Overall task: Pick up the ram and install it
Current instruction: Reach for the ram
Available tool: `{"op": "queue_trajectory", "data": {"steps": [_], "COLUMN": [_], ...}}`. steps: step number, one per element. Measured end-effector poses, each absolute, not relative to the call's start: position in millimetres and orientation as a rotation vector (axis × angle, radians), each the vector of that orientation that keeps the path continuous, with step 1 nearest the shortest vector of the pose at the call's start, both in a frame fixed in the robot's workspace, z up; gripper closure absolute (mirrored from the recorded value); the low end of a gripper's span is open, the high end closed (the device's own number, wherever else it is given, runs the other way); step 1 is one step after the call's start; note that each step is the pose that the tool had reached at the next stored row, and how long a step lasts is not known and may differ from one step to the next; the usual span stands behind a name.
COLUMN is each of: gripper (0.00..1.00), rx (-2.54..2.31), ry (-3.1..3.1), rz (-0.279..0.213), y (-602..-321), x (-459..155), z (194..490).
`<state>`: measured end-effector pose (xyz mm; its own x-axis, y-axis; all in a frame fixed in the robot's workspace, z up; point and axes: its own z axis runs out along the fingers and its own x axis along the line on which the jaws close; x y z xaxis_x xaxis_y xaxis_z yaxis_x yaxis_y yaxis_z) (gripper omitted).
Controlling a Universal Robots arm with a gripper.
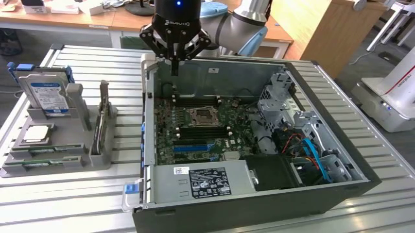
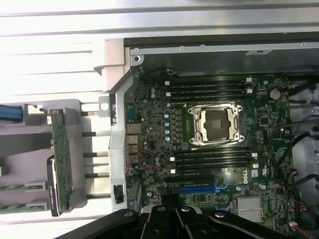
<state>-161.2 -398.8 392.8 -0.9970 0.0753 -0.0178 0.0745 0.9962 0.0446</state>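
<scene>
The ram (image 1: 101, 121) is a slim green strip standing on edge in a grey holder (image 1: 65, 167) to the exterior view's left of the open computer case (image 1: 259, 204). It appears in the wrist view as a thin green strip at the lower left. My gripper (image 1: 174, 72) hangs over the case's far left corner, shut with nothing between its fingers, well apart from the ram. Its black fingers (image 2: 164, 224) come together in the wrist view above the motherboard (image 2: 149, 129). Black memory slots (image 2: 209, 88) (image 2: 212, 157) lie on both sides of the empty processor socket (image 2: 215, 124).
The holder also carries a hard drive with a blue-white label (image 1: 48, 97), a square silver processor (image 1: 37, 133) and one more green strip (image 1: 45, 151) in its front slots. Cables and a drive cage (image 1: 304, 141) crowd the case's right. A slatted metal table (image 1: 65, 204) lies under everything.
</scene>
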Motion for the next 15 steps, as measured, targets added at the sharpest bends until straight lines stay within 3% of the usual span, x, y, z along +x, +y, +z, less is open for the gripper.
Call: {"op": "queue_trajectory", "data": {"steps": [15], "gripper": [0.89], "rx": [0.118], "ry": [3.127], "rz": [0.068], "y": [-399], "x": [-183], "z": [392]}}
